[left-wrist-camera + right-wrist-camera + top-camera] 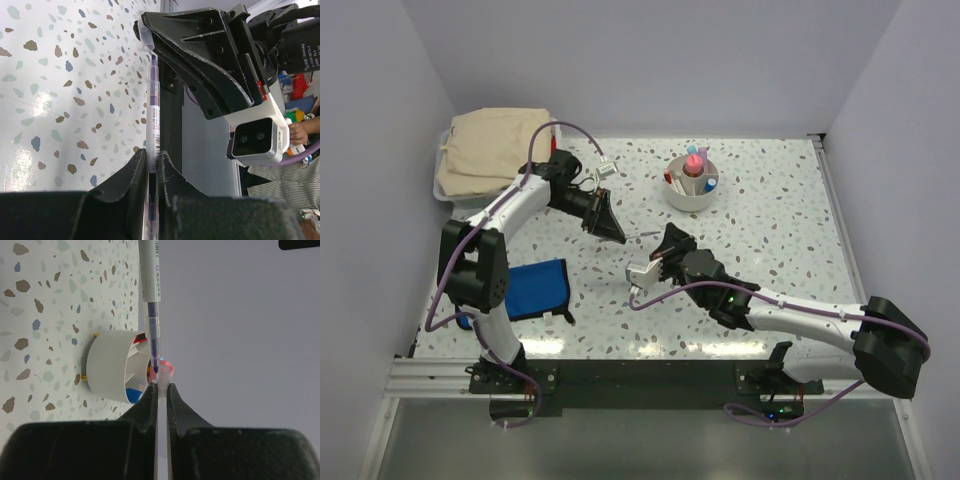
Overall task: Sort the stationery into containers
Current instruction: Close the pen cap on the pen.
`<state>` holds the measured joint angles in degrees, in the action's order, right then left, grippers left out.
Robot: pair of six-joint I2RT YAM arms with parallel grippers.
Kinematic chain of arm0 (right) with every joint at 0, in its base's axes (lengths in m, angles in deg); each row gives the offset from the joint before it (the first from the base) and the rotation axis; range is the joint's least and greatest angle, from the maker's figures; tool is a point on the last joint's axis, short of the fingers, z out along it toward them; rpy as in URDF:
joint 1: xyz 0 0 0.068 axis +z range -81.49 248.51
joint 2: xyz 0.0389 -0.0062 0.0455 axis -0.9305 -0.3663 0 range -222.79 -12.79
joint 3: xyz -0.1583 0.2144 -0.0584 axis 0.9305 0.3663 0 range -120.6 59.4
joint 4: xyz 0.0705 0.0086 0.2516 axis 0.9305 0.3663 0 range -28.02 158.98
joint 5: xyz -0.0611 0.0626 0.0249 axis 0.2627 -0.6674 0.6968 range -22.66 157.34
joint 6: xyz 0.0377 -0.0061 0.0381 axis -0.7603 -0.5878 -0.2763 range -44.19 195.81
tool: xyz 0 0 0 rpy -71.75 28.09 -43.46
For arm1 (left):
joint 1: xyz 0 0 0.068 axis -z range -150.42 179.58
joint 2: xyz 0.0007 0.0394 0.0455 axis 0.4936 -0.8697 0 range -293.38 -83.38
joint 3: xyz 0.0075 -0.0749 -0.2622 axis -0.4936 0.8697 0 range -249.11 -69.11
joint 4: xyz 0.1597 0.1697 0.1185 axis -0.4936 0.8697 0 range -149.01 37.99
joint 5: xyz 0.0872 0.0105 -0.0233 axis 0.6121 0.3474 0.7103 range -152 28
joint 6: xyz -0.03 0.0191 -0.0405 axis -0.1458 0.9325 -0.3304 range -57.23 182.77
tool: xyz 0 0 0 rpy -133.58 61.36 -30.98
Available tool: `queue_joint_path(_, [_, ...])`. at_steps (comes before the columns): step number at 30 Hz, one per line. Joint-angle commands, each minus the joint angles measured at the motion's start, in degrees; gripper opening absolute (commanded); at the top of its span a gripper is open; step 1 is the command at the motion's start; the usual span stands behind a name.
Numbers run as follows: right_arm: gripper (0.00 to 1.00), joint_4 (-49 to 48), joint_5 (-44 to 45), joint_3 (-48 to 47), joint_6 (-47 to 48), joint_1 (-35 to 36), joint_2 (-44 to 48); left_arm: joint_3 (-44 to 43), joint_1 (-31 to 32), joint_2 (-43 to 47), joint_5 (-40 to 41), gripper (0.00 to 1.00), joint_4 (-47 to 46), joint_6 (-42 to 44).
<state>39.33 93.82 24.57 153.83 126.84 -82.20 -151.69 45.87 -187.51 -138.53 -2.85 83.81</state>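
Two grippers, one pen, uncapped between the arms over the speckled table (770,225).
The left gripper (152,162) is clenched on the barrel of a slim clear plastic pen (152,112) with dark violet ink and a barcode label. The right gripper (160,388) is clamped tight on the pen's translucent cap, which is off the pen. From the pen, the round white ribbed cup (693,195), holding pink and blue-capped sticks, stands at 1 o'clock. The shallow white bin (441,192), with a folded beige cloth (490,150) on it, is at 10 o'clock, and a flat blue fabric pouch (535,288) lies at 8 o'clock.

The black motor housing (299,45) bears white lettering, seemingly "DAMIAO"; print on the pen (153,117) is illegible.
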Motion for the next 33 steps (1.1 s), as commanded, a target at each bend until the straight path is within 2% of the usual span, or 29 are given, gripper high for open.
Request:
queue_joint_path(1, [0.0,1.7,0.5,-2.7,-0.8,-0.1,0.9,0.1,0.2,-0.2,-2.4,0.0,-1.4,-0.6])
queue_joint_path(5, [0.0,4.1,0.9,-2.6,-1.8,0.0,1.8,0.1,0.1,0.2,-2.2,0.0,-1.0,-0.1])
queue_joint_path(24, [0.0,1.6,1.0,-3.1,-1.4,0.7,2.3,1.8,0.5,-0.8,-1.2,0.0,-6.9,-5.6])
queue_joint_path(33, [0.0,3.5,0.6,-3.3,-1.7,0.7,2.2,1.4,0.5,-0.5,-1.3,0.0,-6.6,-5.3])
